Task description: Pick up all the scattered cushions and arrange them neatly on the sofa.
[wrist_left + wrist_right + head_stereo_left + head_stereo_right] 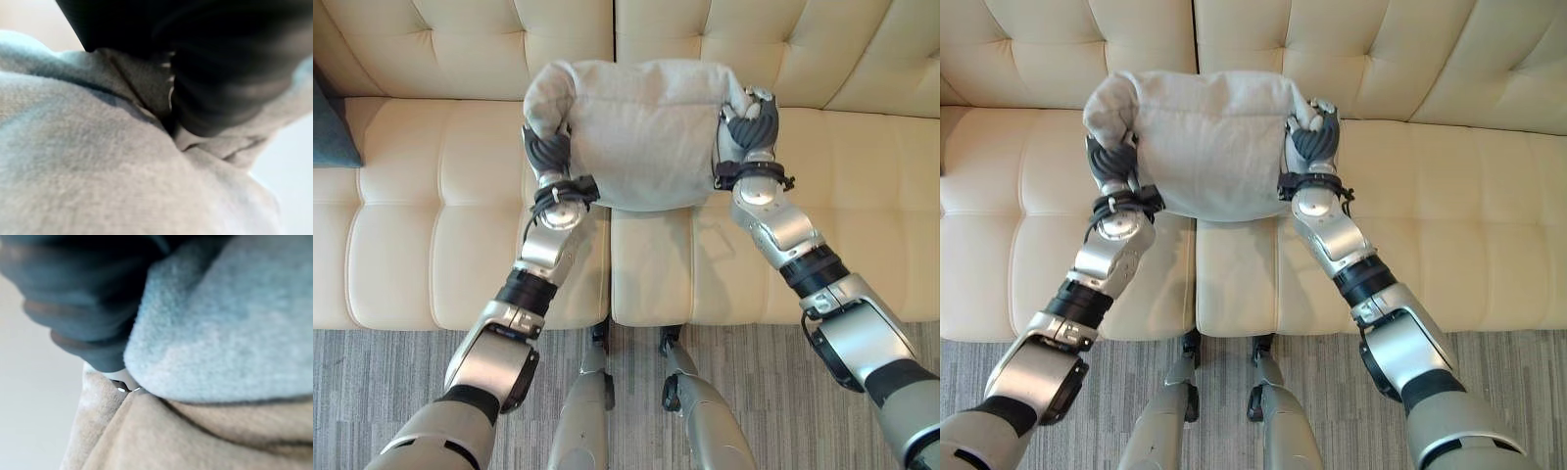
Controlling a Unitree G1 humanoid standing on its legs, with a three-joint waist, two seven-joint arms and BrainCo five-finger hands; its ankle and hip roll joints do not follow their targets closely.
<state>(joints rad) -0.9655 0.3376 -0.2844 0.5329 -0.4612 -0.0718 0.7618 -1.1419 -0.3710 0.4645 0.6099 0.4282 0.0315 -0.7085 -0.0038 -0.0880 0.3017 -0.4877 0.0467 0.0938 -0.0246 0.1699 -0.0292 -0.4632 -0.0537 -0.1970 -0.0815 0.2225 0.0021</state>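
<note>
One grey cushion (641, 132) at centre frame, held above the cream sofa (431, 225).
My left hand (546, 149) and right hand (751, 125) clamp its two side edges, fingers curled into the fabric; a dark cushion (331, 122) sits at far left.

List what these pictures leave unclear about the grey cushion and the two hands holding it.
- Left hand fingers: curled round the grey cushion's edge in the eye views, but blurred in its wrist view.
- Right hand: fingers curl round the cushion's corner; the thumb is hidden.
- Cushion underside: whether it touches the sofa is hidden by its own bulk.
- Dark cushion: cut off by the left eye view's edge.
</note>
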